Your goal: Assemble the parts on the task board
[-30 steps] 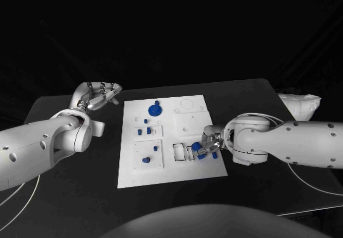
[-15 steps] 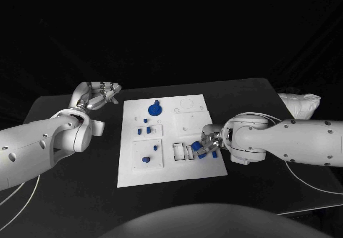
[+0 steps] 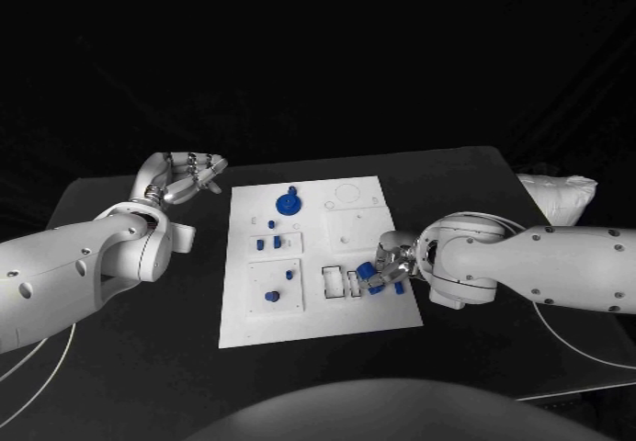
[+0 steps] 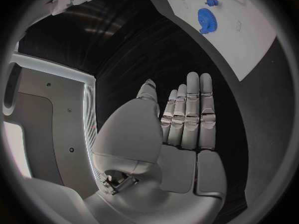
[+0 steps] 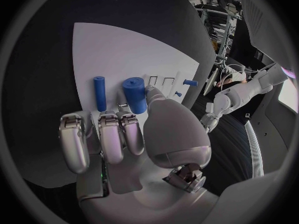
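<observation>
Right hand point(image 3: 386, 272) grips a blue cylinder point(image 5: 134, 95) near the board's point(image 3: 318, 322) right edge; left hand point(image 3: 186, 175), fingers apart and empty, hovers over bare table point(image 3: 146, 340) off the board's far-left corner.

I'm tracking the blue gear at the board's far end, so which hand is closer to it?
Left. The left hand hovers off the board's far left corner, beside the blue gear; the right hand works at the near right edge.

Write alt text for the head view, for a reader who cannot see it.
The silver right hand hovers over the white rectangular task board's near right corner, fingers around a thick blue cylinder. The silver left hand hangs empty beyond the board's far left corner, over the black table.
</observation>
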